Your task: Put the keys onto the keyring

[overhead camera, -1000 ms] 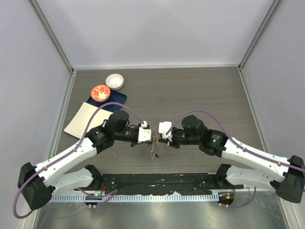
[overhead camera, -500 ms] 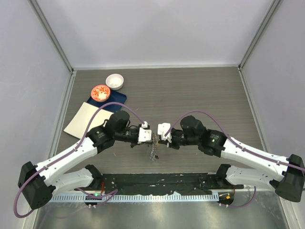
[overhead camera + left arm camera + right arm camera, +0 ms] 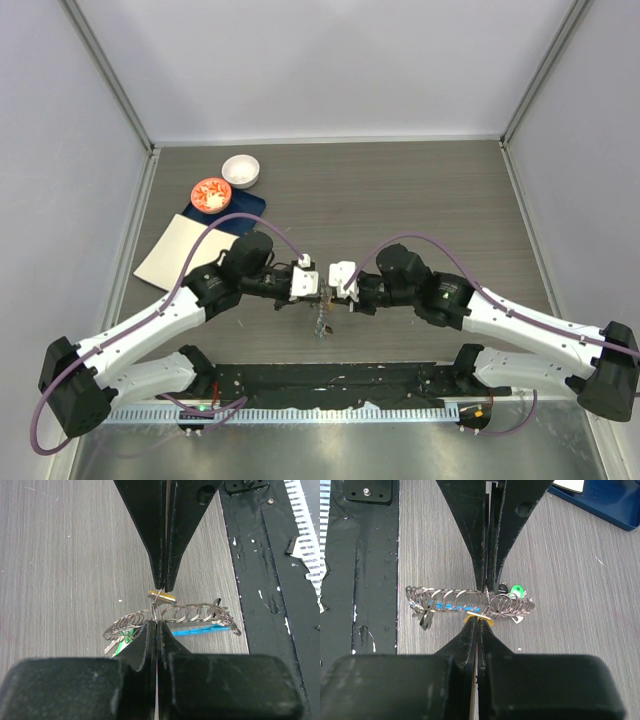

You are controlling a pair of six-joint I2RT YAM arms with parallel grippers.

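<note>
Threading step, I'd judge; the left gripper (image 3: 157, 626) is pressed together on the keyring (image 3: 192, 613), which hangs between both arms over the table (image 3: 400, 200), near its front middle; the right gripper (image 3: 479, 626) pinches a yellow-tagged key (image 3: 161, 597) against the coil; next comes a fine slide along the wire; both arms reach inward, tips almost meeting.

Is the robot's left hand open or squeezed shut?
Shut. The left gripper has its fingers pressed together with no gap, pinching the keyring at their tips.

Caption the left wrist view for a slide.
Left gripper pinches the keyring; right gripper opposite holds a yellow-tagged key.
</note>
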